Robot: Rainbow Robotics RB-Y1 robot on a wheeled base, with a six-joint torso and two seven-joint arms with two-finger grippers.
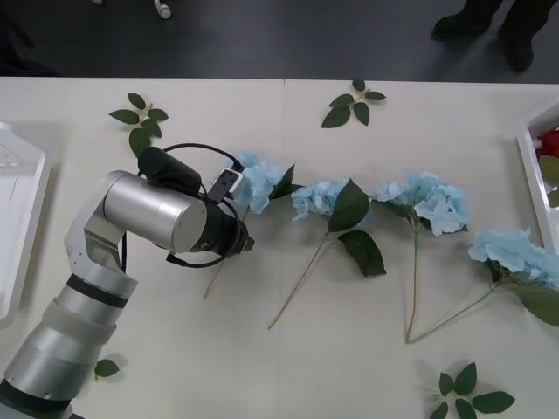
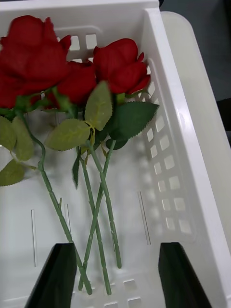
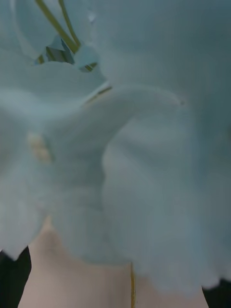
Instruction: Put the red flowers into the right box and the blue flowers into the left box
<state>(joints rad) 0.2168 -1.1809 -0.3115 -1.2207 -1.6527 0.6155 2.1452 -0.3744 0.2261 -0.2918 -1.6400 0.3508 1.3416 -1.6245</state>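
Your right wrist view shows the four red flowers (image 2: 72, 72) lying in the right box (image 2: 187, 144), stems toward the spread right claw (image 2: 118, 281). From the front, your left claw (image 1: 240, 229) sits at the leftmost of four blue flowers (image 1: 258, 182) on the pale desk (image 1: 262, 367); it is spread. Their heads point away, stems toward you. The left box (image 1: 17, 209) lies at the desk's left edge.

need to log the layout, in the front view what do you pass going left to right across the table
left box → left arm with its left gripper at the first blue flower → second blue flower → third blue flower → fourth blue flower → right box, with red flowers inside.
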